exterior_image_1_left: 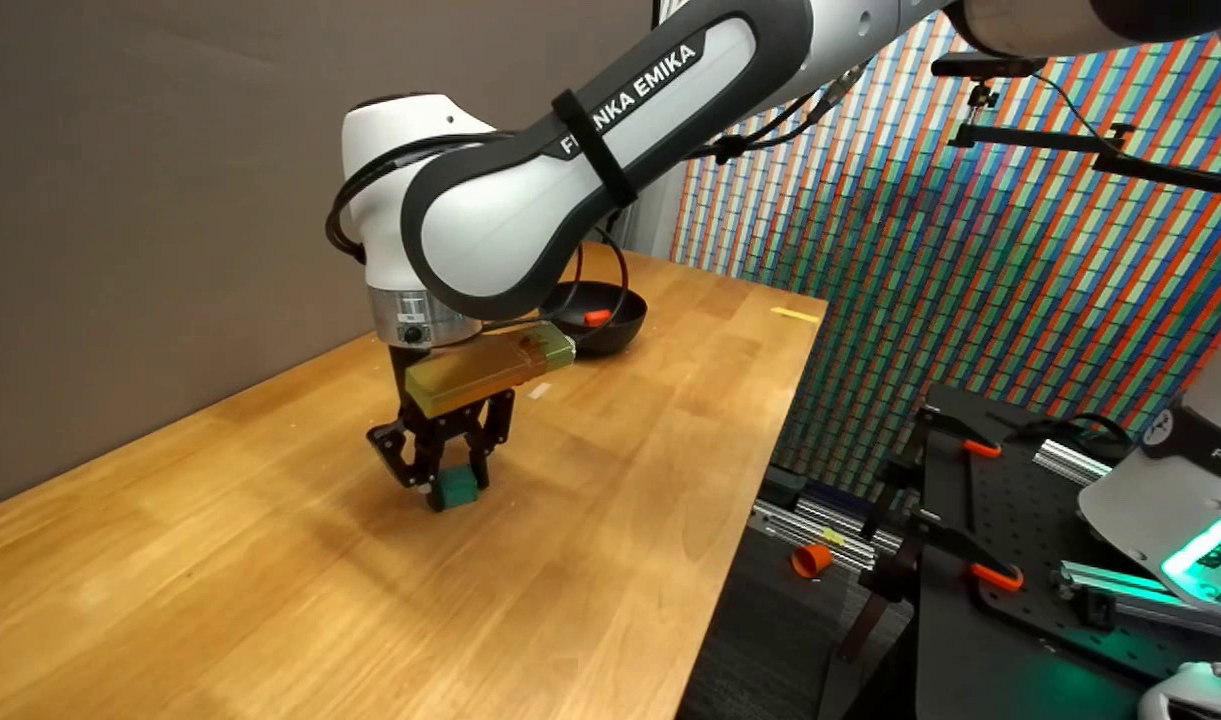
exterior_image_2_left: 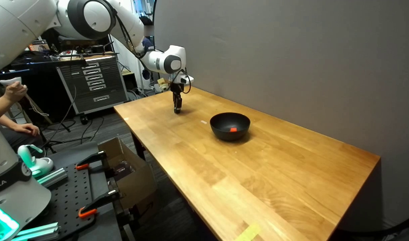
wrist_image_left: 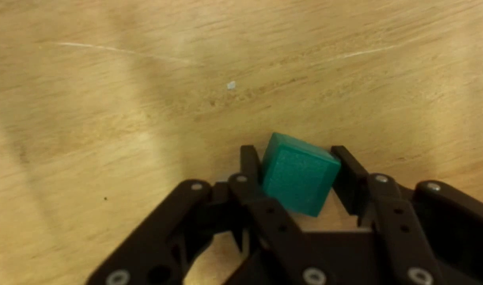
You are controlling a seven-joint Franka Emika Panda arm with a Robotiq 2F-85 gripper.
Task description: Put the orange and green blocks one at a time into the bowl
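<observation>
Gripper [wrist_image_left: 296, 155]: fingers [wrist_image_left: 350, 178] stand either side of the green block [wrist_image_left: 298, 182]; clenched or not, cannot tell. Block is boxy, plain, straight-edged, set askew between them, low at the table [exterior_image_1_left: 610, 480]. Orange block [exterior_image_2_left: 233, 130] lies inside the black bowl [exterior_image_2_left: 219, 128].

“F…NKA EMIKA” on arm [exterior_image_1_left: 670, 130], “FRA” on base [exterior_image_1_left: 1180, 490], “MIKA” there too
</observation>
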